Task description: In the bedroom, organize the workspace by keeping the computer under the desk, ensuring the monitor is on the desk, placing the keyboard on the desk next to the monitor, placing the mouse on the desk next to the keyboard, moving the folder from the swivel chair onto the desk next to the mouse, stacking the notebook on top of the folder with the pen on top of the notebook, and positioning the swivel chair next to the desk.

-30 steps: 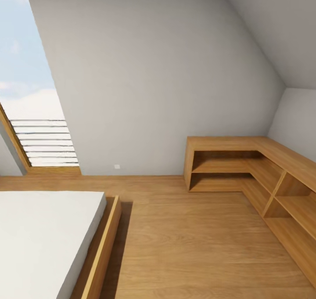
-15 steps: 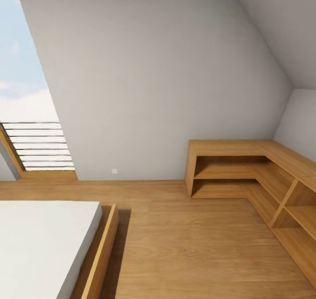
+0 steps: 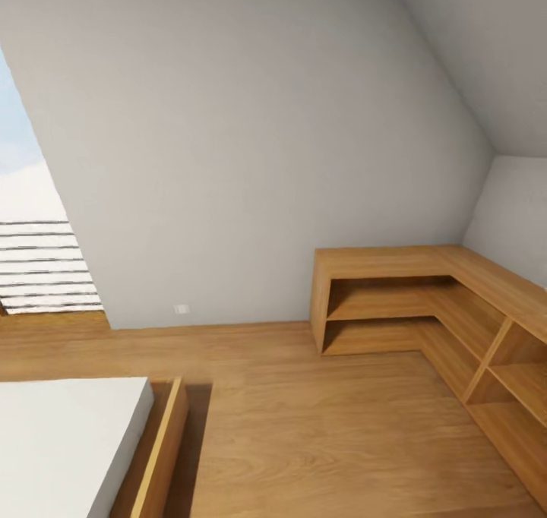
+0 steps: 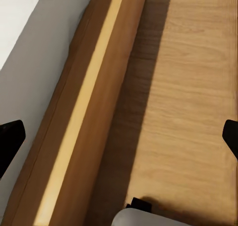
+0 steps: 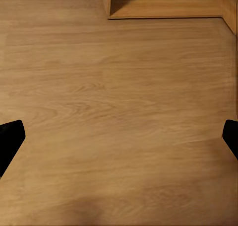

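Fingers of the left gripper (image 4: 119,136) show as two dark tips at opposite edges of the left wrist view, spread wide with nothing between them, above the long wooden bed frame (image 4: 84,116) and the plank floor (image 4: 193,97). Those of the right gripper (image 5: 119,136) are spread just as wide and hold nothing, over bare plank floor near the foot of the low L-shaped wooden shelf unit (image 5: 163,2).

From the head view, a tall window with white slats (image 3: 38,263) sits at the far left. Below it lies the white mattress (image 3: 61,442) in its wooden frame, at the floor's near left corner. A sloping grey wall (image 3: 251,146) fills the middle. Against the right corner stands the open shelf unit. None of the task's things can be seen here.
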`<state>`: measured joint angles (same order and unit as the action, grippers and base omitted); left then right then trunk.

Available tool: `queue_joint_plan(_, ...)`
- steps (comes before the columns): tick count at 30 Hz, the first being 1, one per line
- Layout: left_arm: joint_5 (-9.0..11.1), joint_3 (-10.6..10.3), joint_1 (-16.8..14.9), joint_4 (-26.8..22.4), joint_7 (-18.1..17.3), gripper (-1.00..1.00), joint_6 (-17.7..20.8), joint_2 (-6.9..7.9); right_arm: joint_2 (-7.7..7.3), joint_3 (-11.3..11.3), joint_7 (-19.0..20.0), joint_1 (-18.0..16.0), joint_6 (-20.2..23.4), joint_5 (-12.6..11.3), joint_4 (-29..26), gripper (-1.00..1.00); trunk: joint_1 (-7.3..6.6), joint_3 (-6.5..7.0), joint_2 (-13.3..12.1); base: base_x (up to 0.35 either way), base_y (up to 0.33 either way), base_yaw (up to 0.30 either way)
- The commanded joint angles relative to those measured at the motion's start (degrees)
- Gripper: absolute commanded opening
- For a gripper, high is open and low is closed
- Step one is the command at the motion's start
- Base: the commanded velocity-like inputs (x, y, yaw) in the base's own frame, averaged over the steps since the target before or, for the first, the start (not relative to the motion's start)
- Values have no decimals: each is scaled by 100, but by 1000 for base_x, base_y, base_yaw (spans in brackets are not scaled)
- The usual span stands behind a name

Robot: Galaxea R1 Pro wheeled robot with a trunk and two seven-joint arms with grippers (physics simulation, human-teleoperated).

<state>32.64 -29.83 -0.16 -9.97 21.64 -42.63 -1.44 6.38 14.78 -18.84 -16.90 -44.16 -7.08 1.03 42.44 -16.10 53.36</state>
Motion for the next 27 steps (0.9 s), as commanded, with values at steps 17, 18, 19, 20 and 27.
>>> queue_joint_plan(17, 15, -49, -2, -5, 51, 100, -8, 3, 3, 51, -6, -7, -22, -56, 10, 100, 4, 72, 4, 322, 0, -217)
queue_joint_plan(18, 15, -49, -2, -5, 51, 100, -8, 3, 3, 51, -6, -7, -22, -56, 9, 100, 4, 76, 4, 322, 0, -219)
queue_joint_plan(19, 15, -49, -2, -5, 51, 100, -8, 3, 3, 51, -6, -7, -22, -56, 9, 100, 4, 81, 4, 322, 0, -219)
queue_joint_plan(20, 15, -49, -2, -5, 51, 100, -8, 3, 3, 51, -6, -7, -22, -53, 10, 100, 4, 86, 4, 322, 0, -219)
queue_joint_plan(27, 15, -49, -2, -5, 51, 100, -8, 3, 3, 51, -6, -7, -22, -49, 11, 100, 4, 119, 4, 322, 0, -219)
